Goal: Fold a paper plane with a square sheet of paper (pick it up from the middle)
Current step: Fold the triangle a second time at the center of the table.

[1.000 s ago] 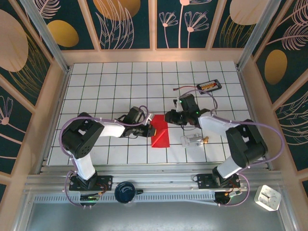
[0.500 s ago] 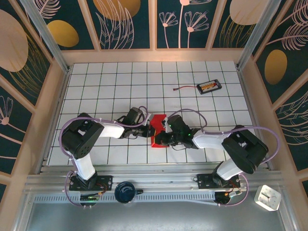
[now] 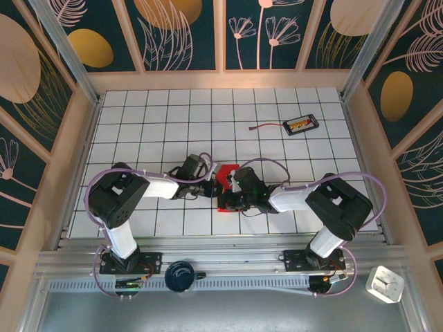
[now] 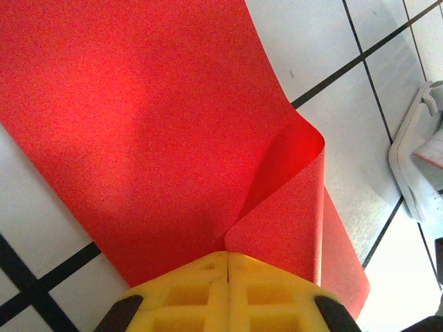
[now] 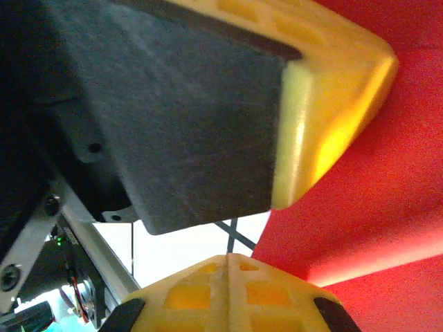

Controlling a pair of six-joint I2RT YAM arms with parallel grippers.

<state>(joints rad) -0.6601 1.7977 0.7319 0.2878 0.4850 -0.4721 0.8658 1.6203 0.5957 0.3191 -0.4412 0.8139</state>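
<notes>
The square sheet of paper (image 3: 228,174) is bright red and lies partly folded on the white grid table, between my two grippers. In the left wrist view the sheet (image 4: 138,124) has a flap curling up from its right side. My left gripper (image 4: 228,254) is shut, its yellow tips against the lower end of that fold. From above, the left gripper (image 3: 216,188) sits at the sheet's left edge. My right gripper (image 3: 234,196) is low over the sheet's near part. It (image 5: 228,256) is shut with nothing between its fingers, just under the left gripper's dark finger pad (image 5: 180,124), with red paper (image 5: 367,207) beside it.
A small black tray (image 3: 302,124) with a cable lies at the back right. A pale plastic piece (image 4: 415,166) rests on the tiles just right of the paper. A dark round object (image 3: 181,275) and a white box (image 3: 384,283) sit off the table near the front.
My right gripper swung left from beside the paper onto its near part and shut. The left gripper stayed at the sheet's left edge.
</notes>
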